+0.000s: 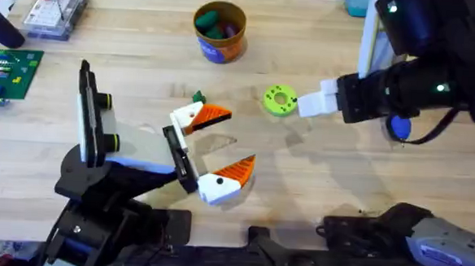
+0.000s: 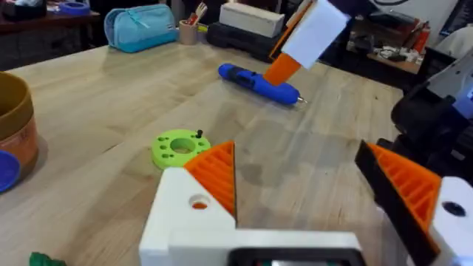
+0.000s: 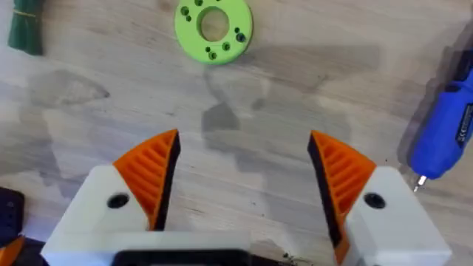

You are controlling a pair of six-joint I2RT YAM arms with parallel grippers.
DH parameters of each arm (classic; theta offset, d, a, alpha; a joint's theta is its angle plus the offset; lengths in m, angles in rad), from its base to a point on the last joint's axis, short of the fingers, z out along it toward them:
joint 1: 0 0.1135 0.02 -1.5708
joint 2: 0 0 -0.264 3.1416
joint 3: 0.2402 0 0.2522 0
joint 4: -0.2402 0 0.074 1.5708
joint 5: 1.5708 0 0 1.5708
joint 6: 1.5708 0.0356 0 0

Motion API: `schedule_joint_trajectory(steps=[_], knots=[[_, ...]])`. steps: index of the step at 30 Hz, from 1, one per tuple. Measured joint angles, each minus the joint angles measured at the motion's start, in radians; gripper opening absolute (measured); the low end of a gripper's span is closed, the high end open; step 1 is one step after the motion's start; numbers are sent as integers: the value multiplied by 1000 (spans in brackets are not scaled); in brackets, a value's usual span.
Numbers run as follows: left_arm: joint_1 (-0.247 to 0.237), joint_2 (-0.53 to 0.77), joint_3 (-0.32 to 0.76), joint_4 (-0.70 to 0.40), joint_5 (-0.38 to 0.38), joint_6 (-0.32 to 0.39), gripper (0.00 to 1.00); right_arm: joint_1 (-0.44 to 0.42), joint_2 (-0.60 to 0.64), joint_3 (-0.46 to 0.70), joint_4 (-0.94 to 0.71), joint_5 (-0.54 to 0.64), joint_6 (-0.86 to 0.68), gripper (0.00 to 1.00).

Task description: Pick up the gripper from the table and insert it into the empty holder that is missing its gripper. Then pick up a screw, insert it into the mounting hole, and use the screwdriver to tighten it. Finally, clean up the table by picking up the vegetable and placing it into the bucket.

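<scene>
While flat, screwdriver [image 2: 257,81] tip toward the front table edge

Left arm, lower left of the overhead frame: black jointed links and base, a white housing section, two small yellow-green round caps on its black upright bracket. Left end effector [image 1: 220,152]: white moulded finger bodies, orange ribbed pads [image 2: 216,175] backed with black, a small round hole in each white body, one with an orange inset.

Right arm, upper right of the overhead frame: black rounded housings, two small green indicator lights, a thin black cable looping beneath, a white upright panel beside it. Right end effector [image 3: 240,177]: white bodies with a dark screw hole each, orange ribbed pads [image 3: 151,166], black edging.

Lower right of the overhead frame: a grey-white link with blue marking and black joints.
</scene>
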Motion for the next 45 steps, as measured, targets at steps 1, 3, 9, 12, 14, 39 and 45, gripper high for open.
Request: schedule_joint_trajectory(steps=[1,3,9,12,14,39,45], knots=[[0,0,0,0,0,0,987,0,0,0,7,0,0,991],[0,0,0,0,0,0,987,0,0,0,21,0,0,992],[0,0,0,0,0,0,986,0,28,0,28,0,0,992],[0,0,0,0,0,0,986,0,75,0,29,0,0,991],[0,0,0,0,0,0,986,0,103,0,31,0,0,991],[0,0,0,0,0,0,986,-105,237,0,156,-124,-113,991],[0,0,0,0,-4,0,987,-105,311,0,176,-124,-145,991]])
